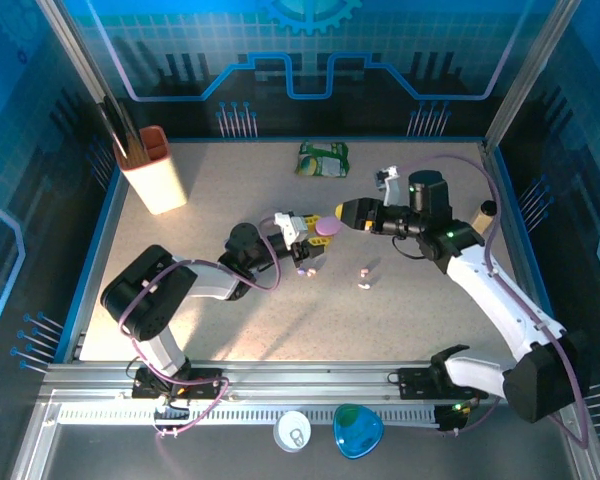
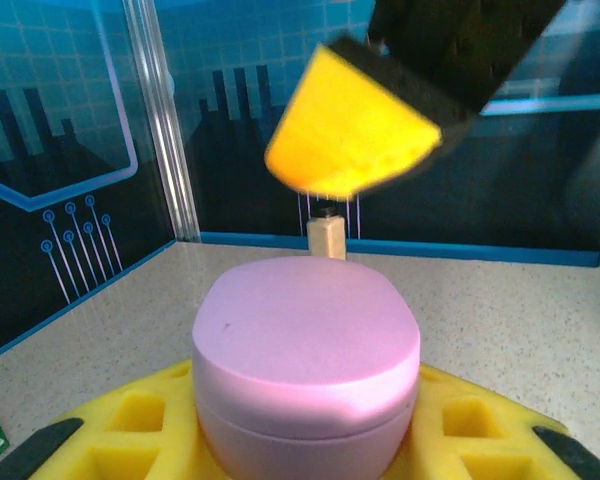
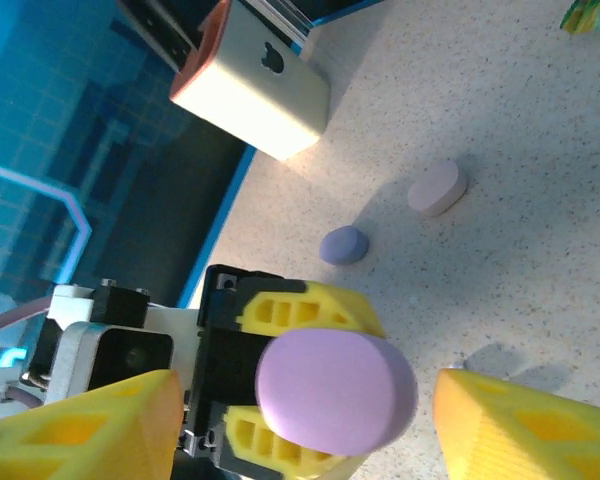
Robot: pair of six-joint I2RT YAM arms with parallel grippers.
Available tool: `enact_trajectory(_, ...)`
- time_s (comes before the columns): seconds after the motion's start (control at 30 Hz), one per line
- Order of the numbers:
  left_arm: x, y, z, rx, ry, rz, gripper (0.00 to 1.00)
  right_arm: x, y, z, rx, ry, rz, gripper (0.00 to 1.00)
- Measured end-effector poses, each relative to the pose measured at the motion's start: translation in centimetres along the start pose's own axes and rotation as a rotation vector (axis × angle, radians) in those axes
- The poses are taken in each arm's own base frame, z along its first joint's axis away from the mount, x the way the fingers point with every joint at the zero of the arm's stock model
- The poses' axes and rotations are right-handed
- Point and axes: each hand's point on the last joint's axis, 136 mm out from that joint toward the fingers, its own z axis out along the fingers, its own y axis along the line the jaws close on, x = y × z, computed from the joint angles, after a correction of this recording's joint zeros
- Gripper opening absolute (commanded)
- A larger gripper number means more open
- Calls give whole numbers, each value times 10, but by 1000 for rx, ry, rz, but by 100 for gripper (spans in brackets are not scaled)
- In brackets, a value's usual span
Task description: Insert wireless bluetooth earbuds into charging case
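Earbuds point(image 1: 363, 285) lay loose on the bench point(image 1: 430, 330), none of them in the case. Two pale ones sat close together near the middle, and a lilac one point(image 1: 302, 270) lay just beside the left jaws. From the right wrist I saw the lilac bud point(image 3: 343, 244) and a pinkish one point(image 3: 438, 188) lying apart on the speckled top, beyond the case.

The left jaws were narrow, clamped low on the lilac case point(image 1: 325, 228). Its seam point(image 2: 310, 405) ran round unbroken, so I judged the lid shut. The right jaws stood wide, one side either side of the case point(image 3: 335, 390) with a gap at each, touching nothing. From the left wrist, one yellow pad point(image 2: 355, 125) hung just above the lid.

My worry was the lid. The case is smooth and rounded and gripped only near its base, so a push from the right jaws that landed off the seam could twist it in the left jaws or pop it free. I thought it was held clear of the bench, so it would drop among the buds and scatter them. The buds were a second risk. They are tiny and rounded, and a pad that closed a little off centre could flick one away. The lilac one lay so near the left jaws that any shift of that arm might knock it.
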Motion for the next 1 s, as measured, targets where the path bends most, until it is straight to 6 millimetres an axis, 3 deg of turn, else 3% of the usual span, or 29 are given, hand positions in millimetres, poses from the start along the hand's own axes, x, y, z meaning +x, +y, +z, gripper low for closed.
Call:
enact_trajectory(0.23, -20, 0, 0, 5, -42, -15, 30, 22, -7, 9, -122, 41, 159, 68)
enact_trajectory(0.5, -31, 1, 5, 13, -68, -24, 30, 16, 7, 19, -245, 39, 216, 63)
enact_trajectory(0.9, -33, -3, 7, 25, -67, -21, 30, 11, 11, 20, -303, 32, 255, 19)
enact_trajectory(1.0, -29, -4, 7, 27, -53, -21, 42, 13, 7, 21, -299, 30, 269, 17)
